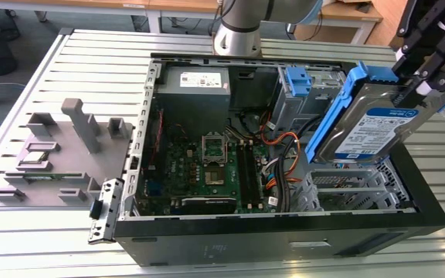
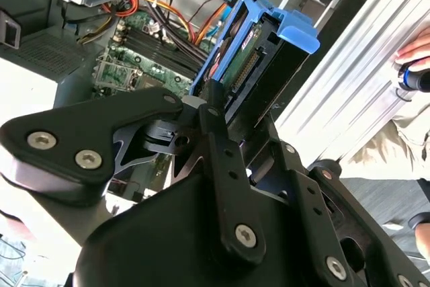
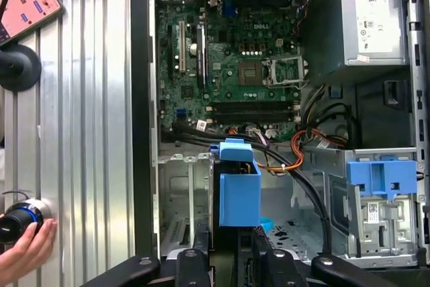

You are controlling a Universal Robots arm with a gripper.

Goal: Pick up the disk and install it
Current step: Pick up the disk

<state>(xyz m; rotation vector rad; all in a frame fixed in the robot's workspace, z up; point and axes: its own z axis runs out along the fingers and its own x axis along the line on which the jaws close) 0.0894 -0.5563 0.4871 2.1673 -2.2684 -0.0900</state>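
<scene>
The disk (image 1: 373, 130), silver-grey with a blue-and-white label and blue side rails, hangs tilted above the open computer case (image 1: 284, 223), on the exterior view's right. My gripper (image 1: 419, 87) is shut on its upper end. Below the disk lies the metal drive cage (image 1: 346, 182). In the second wrist view the fingers (image 2: 213, 115) clamp the disk (image 2: 252, 65) by its edge, connector side showing. In the first wrist view the disk's blue rail (image 3: 238, 189) stands end-on over the cage, just ahead of my gripper (image 3: 232, 260).
A grey power-supply box (image 1: 194, 87) and a bare blue bracket (image 1: 298, 81) sit at the case's far side, the motherboard (image 1: 215, 168) and loose cables between. A grey fixture (image 1: 60, 150) stands at the exterior view's left. A person's hand (image 3: 23, 253) holds a knob on the slatted table.
</scene>
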